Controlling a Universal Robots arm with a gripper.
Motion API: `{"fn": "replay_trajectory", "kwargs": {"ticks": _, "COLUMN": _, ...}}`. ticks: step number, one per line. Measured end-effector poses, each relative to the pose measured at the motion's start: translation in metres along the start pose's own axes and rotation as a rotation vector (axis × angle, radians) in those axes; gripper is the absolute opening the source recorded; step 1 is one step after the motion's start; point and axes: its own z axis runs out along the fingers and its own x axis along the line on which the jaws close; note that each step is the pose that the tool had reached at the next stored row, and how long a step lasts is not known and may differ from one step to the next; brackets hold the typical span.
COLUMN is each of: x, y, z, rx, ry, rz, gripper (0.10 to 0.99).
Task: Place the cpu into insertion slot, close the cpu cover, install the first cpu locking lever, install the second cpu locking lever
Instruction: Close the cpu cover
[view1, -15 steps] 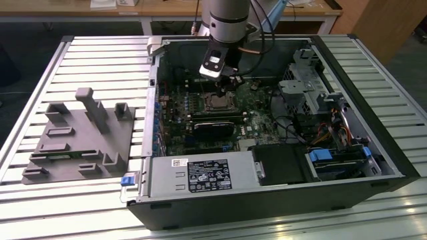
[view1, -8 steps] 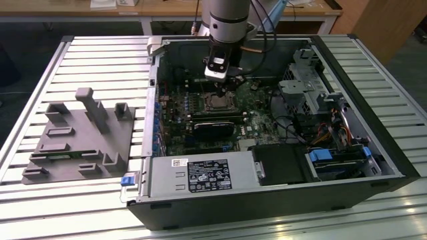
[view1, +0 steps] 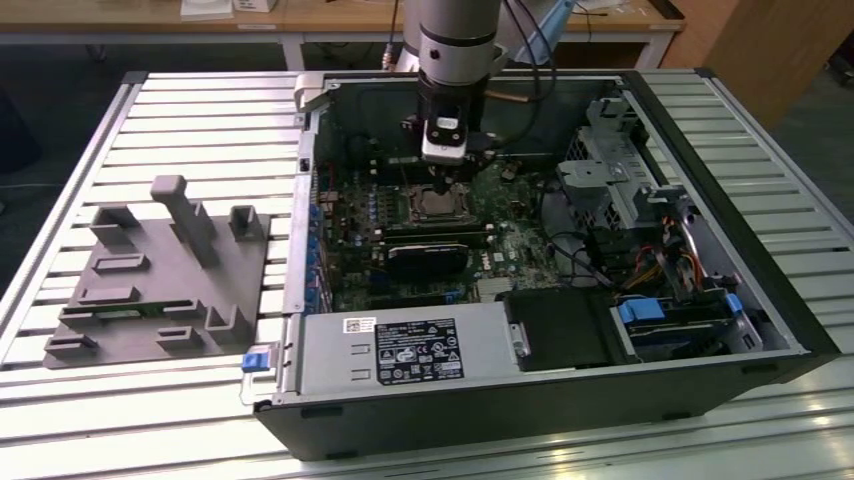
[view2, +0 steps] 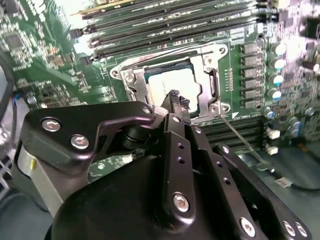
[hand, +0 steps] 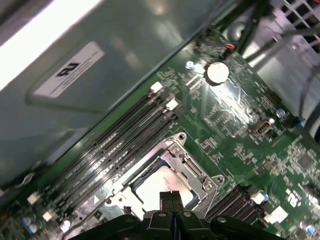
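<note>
Exterior view
- Bench (view1: 80, 130): slatted metal, carrying an open case (view1: 747, 290); grey fixture (view1: 160, 270) beside the case on the exterior view's left.
- Arm (view1: 454, 40): reaching straight down into the case, over the middle of the board.
- Fingers (view1: 447, 178): just above the cpu (view1: 438, 205), pointing down at it.
- Cpu: pale square lying flat, just behind a long black card (view1: 434, 262).

Second wrist view
- Slot (view2: 170, 56): silver-rimmed square next to the memory slots (view2: 165, 22).
- Cpu (view2: 170, 82): seated in the slot, top face showing.
- Cover (view2: 137, 90): down over the slot, framing the cpu through its window.
- Fingers (view2: 173, 96): together, nothing seen between them, tips at the cpu's near edge; touching or not, cannot tell.
- Lever (view2: 242, 137): thin metal rod running out from a slot corner across the board; latched or free, cannot tell.

First wrist view
- Cpu (hand: 157, 189): in the slot, partly hidden by the fingertips.
- Cover (hand: 192, 172): silver frame lying around the cpu.
- Fingers (hand: 166, 199): pressed side by side, tips over the cpu.
- Memory slots (hand: 115, 145): parallel rows between the slot and the case wall.
- Coin cell (hand: 217, 72): round, well apart from the slot.
- Label (hand: 70, 70): white, on the case wall.
</note>
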Motion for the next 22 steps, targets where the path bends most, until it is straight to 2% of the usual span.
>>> {"fn": "replay_trajectory", "kwargs": {"ticks": 22, "x": 0.0000, "y": 0.0000, "z": 0.0006, "rx": -0.006, "ry": 0.0041, "rz": -0.397, "gripper": 0.106}}
